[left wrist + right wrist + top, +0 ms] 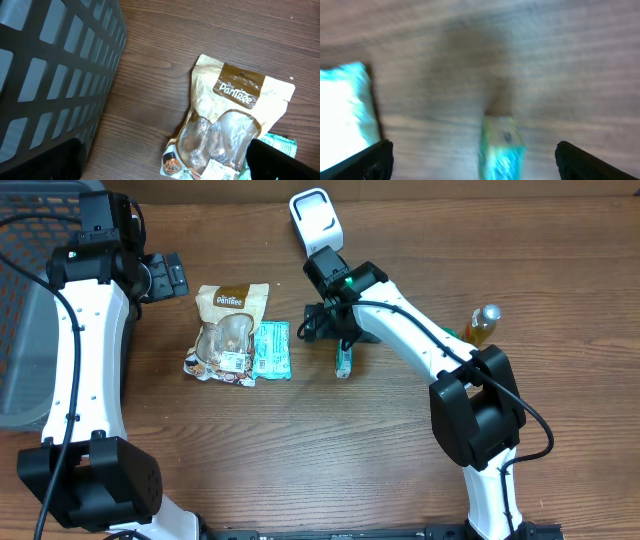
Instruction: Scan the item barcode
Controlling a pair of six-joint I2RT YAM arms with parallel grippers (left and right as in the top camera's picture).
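The right gripper [325,323], jaws spread wide and empty, hangs just above a slim teal-and-green carton [343,362] that lies at 6 o'clock from it on the brown wood-grain table [300,460]. The carton looks the likeliest item for scanning. It is probably light, stiff card, and narrow enough to skid or roll on the smooth wood. A pinch across its long sides near the middle seems the safest hold. Its print is too blurred to read in the right wrist view.

At 9 o'clock from the carton lie a flat teal foil packet [270,350] and, beside it, a tan-and-brown window pouch [235,125]. The pouch is plainly lettered "The Pantree" and carries a white label at its lower edge, too small to read.

The left gripper [168,275], likewise open and empty, sits at 10 o'clock from the pouch, near a dark grid-walled plastic basket [55,70]. A white barcode scanner [315,218] stands at 12 o'clock on the table.
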